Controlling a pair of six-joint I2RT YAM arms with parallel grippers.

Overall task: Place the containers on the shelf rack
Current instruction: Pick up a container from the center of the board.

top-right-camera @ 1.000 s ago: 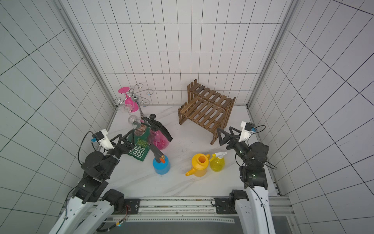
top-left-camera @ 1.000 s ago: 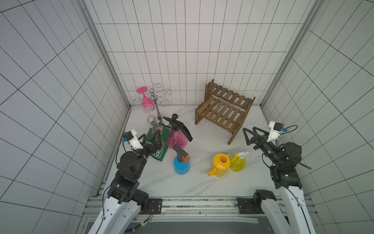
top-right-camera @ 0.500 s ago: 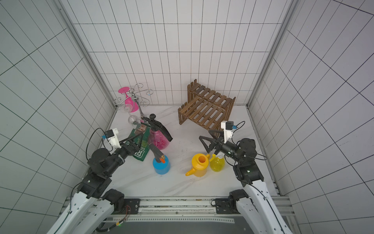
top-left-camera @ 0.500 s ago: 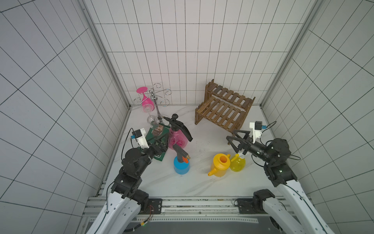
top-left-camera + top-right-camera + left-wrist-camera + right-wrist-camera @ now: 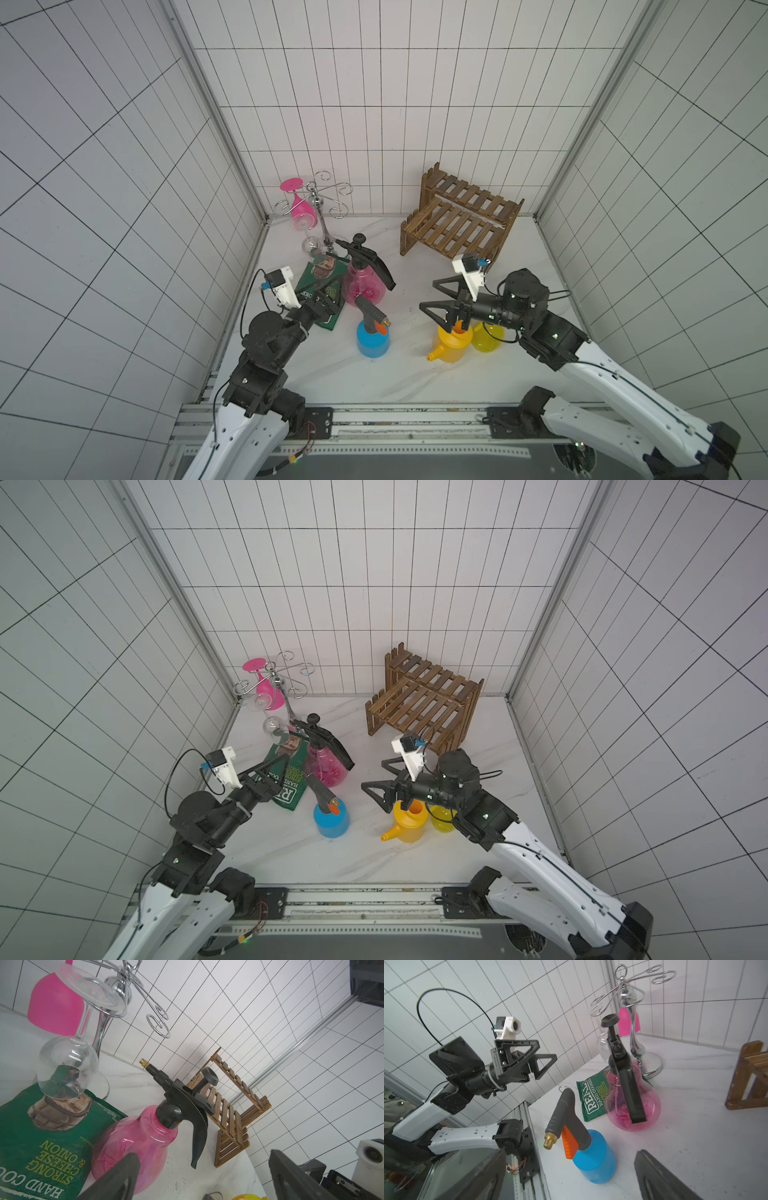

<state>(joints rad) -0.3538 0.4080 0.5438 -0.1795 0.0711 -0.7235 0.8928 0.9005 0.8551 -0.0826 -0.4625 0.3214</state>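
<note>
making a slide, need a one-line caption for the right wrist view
Upright blue sprayer and pink sprayer beside a green crisp bag, the open left hand hovering nearby.

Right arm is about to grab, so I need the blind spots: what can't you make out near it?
- small yellow sprayer: its head is hidden under the right arm in both top views.
- yellow watering can: its top is covered by the open right gripper in both top views; I cannot tell whether they touch.
- shelf rack: cut off by the frame edge in the right wrist view.
</note>
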